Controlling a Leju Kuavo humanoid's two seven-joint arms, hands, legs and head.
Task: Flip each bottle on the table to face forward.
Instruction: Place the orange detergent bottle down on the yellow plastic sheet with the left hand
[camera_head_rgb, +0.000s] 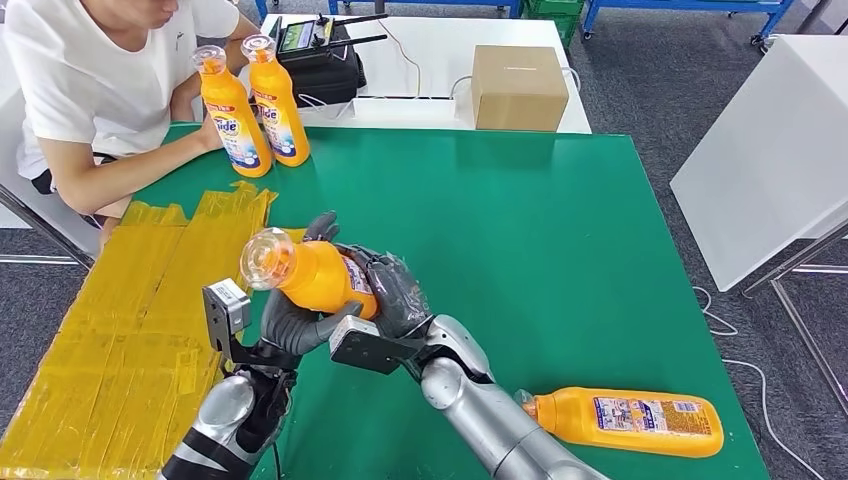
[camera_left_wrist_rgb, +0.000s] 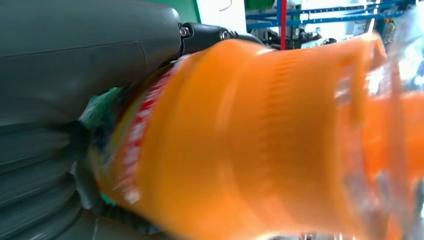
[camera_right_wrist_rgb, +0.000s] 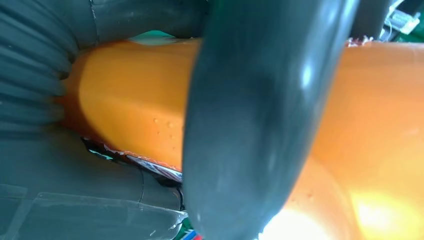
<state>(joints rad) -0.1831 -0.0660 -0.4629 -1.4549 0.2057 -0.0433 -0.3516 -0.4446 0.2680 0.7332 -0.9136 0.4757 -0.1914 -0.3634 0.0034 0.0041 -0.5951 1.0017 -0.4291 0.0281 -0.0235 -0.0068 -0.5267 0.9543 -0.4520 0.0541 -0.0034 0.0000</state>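
Observation:
An orange bottle (camera_head_rgb: 310, 275) with a clear cap is held tilted above the green table (camera_head_rgb: 520, 230), cap toward me. My left hand (camera_head_rgb: 295, 325) cups it from below and my right hand (camera_head_rgb: 395, 290) wraps its lower body. Close up, the orange bottle (camera_left_wrist_rgb: 260, 140) lies against my left hand (camera_left_wrist_rgb: 60, 100). A thick thumb of my left hand (camera_right_wrist_rgb: 260, 115) crosses the bottle (camera_right_wrist_rgb: 135, 100). Another orange bottle (camera_head_rgb: 625, 420) lies on its side near the table's front right. Two more bottles (camera_head_rgb: 255, 105) stand upright at the far left, labels facing me.
A person (camera_head_rgb: 100, 90) in a white shirt sits at the far left with a hand at the standing bottles. Yellow taped sheeting (camera_head_rgb: 130, 310) covers the table's left side. A cardboard box (camera_head_rgb: 518, 87) and a black device (camera_head_rgb: 320, 60) sit on a white table behind.

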